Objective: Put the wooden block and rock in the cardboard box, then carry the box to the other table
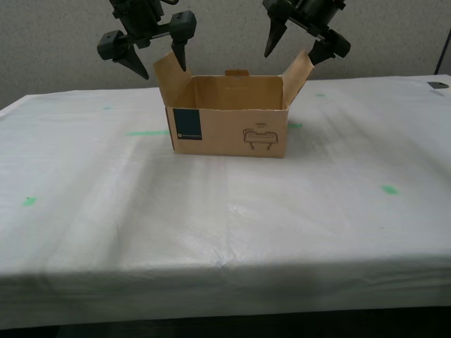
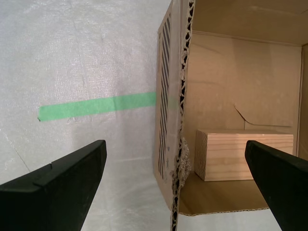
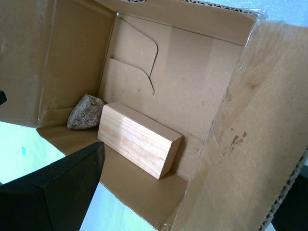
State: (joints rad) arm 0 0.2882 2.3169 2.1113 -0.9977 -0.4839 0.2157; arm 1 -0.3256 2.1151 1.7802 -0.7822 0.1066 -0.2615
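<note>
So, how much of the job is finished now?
The wooden block and rock lie inside the cardboard box, which stands on the white-sheeted table. My first gripper and second gripper hang open above the flaps, holding nothing. Nothing visible remains.

Grey textured partition wall [image 1: 63, 77] spans the background of the exterior view. A small dark flat object [image 1: 437, 85] lies at the far edge of the exterior view's right; too small to identify. Dark shadowed floor strip [image 1: 211, 331] runs along the bottom of the exterior view.
</note>
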